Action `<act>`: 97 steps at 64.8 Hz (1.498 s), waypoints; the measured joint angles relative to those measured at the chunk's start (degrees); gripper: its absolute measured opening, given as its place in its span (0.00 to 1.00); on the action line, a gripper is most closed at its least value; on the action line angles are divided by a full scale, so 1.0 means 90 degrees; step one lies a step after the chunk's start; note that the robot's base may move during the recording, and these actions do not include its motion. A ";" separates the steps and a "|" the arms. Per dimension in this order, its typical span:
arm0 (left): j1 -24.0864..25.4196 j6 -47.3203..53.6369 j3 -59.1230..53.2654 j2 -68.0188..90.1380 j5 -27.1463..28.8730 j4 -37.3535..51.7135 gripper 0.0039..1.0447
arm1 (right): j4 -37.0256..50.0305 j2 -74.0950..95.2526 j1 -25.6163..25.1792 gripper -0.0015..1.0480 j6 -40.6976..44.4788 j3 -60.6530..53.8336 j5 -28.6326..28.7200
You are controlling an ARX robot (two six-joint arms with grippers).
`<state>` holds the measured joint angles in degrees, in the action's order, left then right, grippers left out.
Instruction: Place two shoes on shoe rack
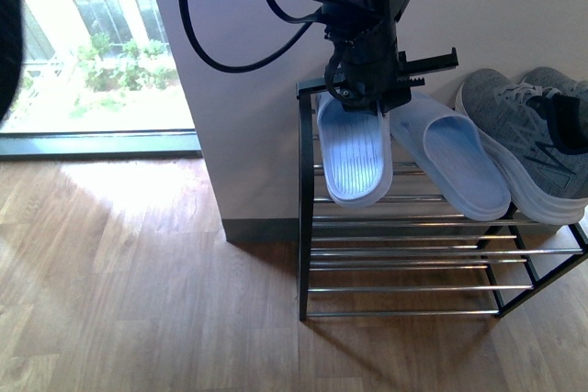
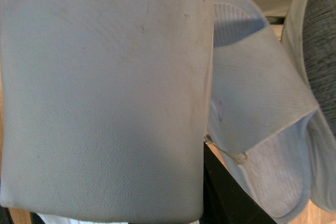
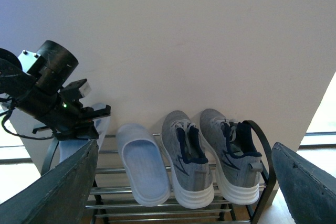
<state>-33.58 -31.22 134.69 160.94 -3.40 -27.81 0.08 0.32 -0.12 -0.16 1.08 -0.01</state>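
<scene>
Last slide going onto the rack (image 1: 404, 263).
Left fingers (image 1: 363, 98) grip a slide (image 1: 354, 158); beside them another slide (image 1: 459, 158) and sneakers (image 1: 533, 135) already rest; right fingers (image 3: 68, 187) spread, empty.

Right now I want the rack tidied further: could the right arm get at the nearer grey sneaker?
Probably yes. The right gripper is open and empty, facing the rack, with nothing between it and that sneaker; the left gripper is busy at the far end.
</scene>
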 joint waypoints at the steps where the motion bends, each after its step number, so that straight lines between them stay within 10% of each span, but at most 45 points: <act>1: 0.0000 0.0010 0.0041 0.0036 -0.0002 -0.0029 0.02 | 0.0000 0.0000 0.0000 0.91 0.0000 0.0000 0.0000; 15: 0.0000 0.0005 0.0495 0.0464 0.0027 -0.0311 0.02 | 0.0000 0.0000 0.0000 0.91 0.0000 0.0000 -0.0002; 55: 0.0017 -0.0301 -0.3055 -0.2480 0.0996 0.2064 0.93 | 0.0000 0.0000 0.0000 0.91 0.0000 0.0000 0.0000; 97: 0.1226 0.0721 -0.9986 -0.9615 0.3990 0.3002 0.91 | 0.0000 0.0000 0.0000 0.91 0.0000 0.0000 0.0000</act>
<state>-22.55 -24.73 44.82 74.41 32.51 -0.80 0.08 0.32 -0.12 -0.16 1.08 -0.01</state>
